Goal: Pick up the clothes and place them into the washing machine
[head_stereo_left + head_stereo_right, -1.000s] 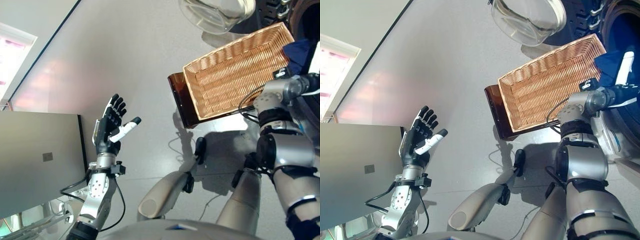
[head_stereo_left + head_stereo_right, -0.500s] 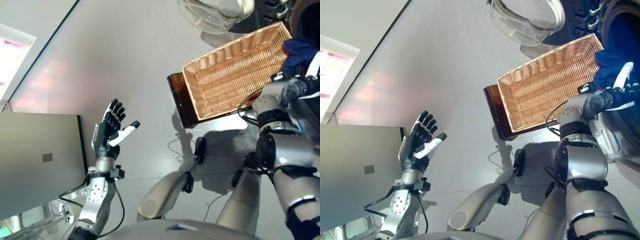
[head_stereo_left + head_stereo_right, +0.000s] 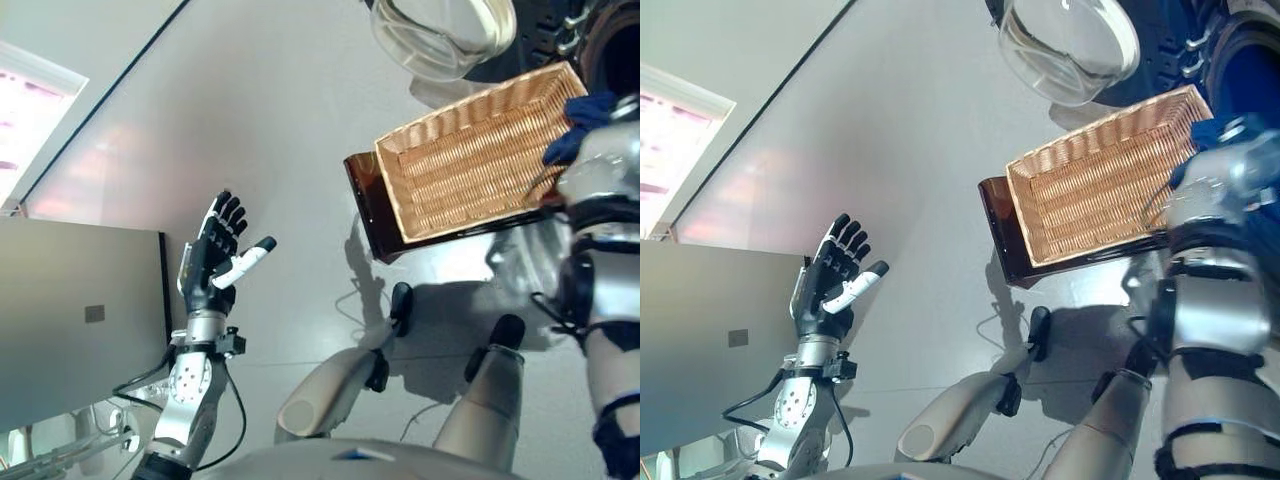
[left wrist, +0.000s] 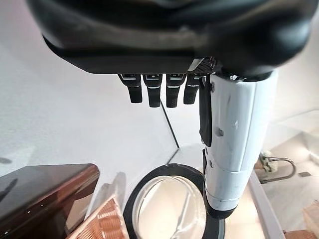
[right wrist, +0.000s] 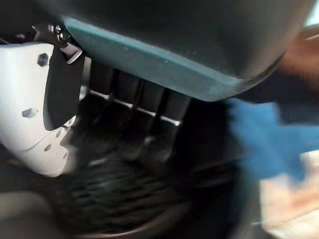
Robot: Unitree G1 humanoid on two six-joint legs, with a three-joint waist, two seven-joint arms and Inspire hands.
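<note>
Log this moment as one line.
left robot hand: open, idle | right robot hand: closed at washing machine drum | blue cloth: beside | basket: empty

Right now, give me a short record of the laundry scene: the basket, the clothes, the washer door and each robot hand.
basket: wicker basket, looks empty, on a dark brown stand
clothes: blue cloth at the basket's far right end, by the right arm
washer door: round glass door swung open
left robot hand: raised, fingers straight, holding nothing
right robot hand: reaching into the dark drum; grip unclear

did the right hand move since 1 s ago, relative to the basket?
Yes. The right hand went past the wicker basket's far corner toward the washing machine drum.
</note>
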